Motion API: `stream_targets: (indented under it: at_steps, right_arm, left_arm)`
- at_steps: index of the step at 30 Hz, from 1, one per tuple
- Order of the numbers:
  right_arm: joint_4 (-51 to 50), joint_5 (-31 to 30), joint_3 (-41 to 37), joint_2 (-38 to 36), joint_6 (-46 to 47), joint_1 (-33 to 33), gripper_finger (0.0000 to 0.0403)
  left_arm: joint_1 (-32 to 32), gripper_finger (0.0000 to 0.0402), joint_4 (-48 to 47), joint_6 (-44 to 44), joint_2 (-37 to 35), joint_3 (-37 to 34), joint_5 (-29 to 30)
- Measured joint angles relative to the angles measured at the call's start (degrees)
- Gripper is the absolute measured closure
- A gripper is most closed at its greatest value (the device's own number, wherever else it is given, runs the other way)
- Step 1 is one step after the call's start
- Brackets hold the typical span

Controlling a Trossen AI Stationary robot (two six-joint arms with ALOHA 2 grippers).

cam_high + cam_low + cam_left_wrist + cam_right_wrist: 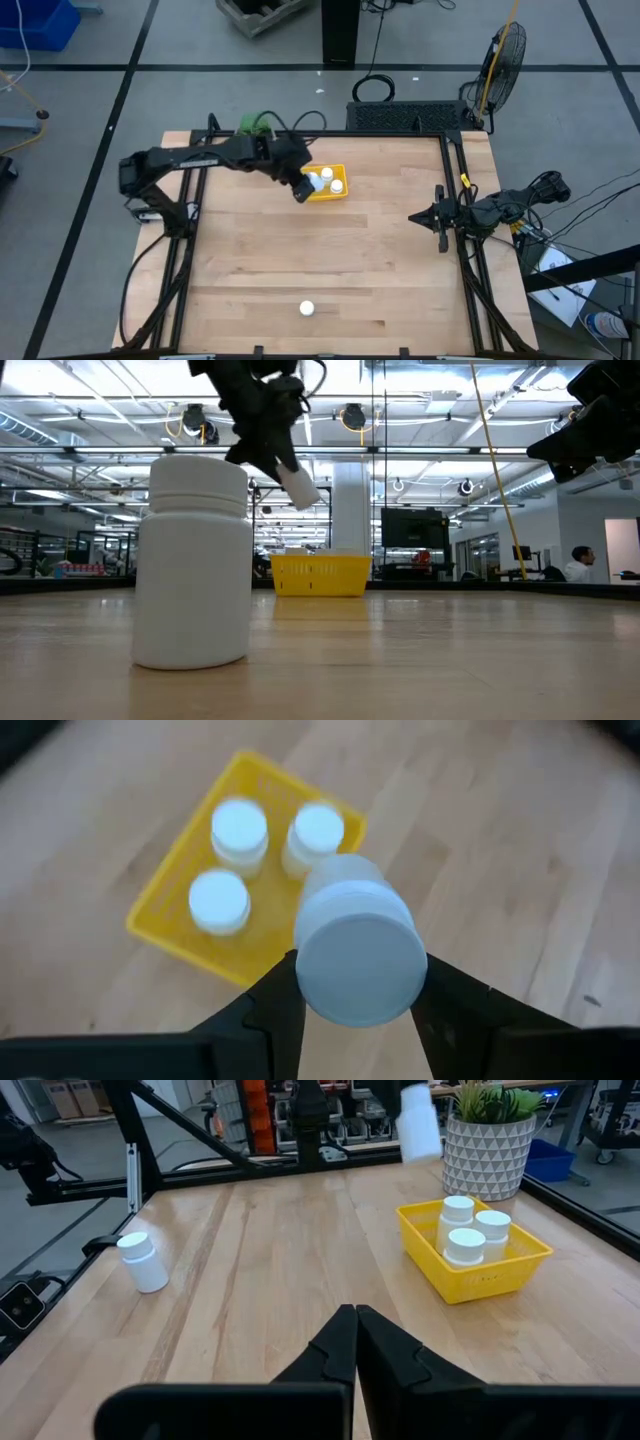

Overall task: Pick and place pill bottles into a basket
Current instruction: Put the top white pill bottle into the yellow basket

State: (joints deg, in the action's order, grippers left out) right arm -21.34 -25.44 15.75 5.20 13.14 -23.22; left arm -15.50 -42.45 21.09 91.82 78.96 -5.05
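Left gripper (352, 990), clamped on a pill bottle (355, 945) above the basket (175, 890): centre over its empty corner, lower, release.

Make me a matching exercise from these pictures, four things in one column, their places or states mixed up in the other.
1. left gripper
2. right gripper
3. basket
4. lone bottle

a. holds three bottles
b. stands on the table's near part
c. shut, empty, at the right edge
d. grips a bottle above the basket

Pairs: 1-d, 2-c, 3-a, 4-b
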Motion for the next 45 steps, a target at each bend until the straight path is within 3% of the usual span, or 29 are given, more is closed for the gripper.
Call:
stream_targets:
  at_steps: [6, 14, 22, 32, 37, 45]
  right_arm:
    - [0.0, 0.1, 0.0, 0.0, -0.1, 0.0, 0.0403]
    - [0.0, 0.1, 0.0, 0.0, -0.4, 0.0, 0.0403]
    - [0.0, 0.1, 0.0, 0.0, -0.4, 0.0, 0.0403]
    - [0.0, 0.1, 0.0, 0.0, -0.4, 0.0, 0.0403]
    - [0.0, 0.1, 0.0, 0.0, -0.4, 0.0, 0.0403]
    - [0.0, 0.1, 0.0, 0.0, -0.4, 0.0, 0.0403]
  left_arm:
    - [-0.6, 0.0228, -5.8, -4.9, 9.4, 8.5, -1.3]
    - [-0.7, 0.0243, -8.0, -7.5, 17.3, 14.3, 0.7]
    - [-1.5, 0.0226, -8.1, -9.1, 17.8, 14.1, 3.3]
    - [-3.5, 0.0243, -7.5, -10.2, 17.9, 14.0, 2.0]
    - [-2.8, 0.0221, -8.1, -9.6, 19.5, 14.0, 2.1]
    - [-1.8, 0.0243, -7.8, -11.1, 22.0, 14.0, 2.1]
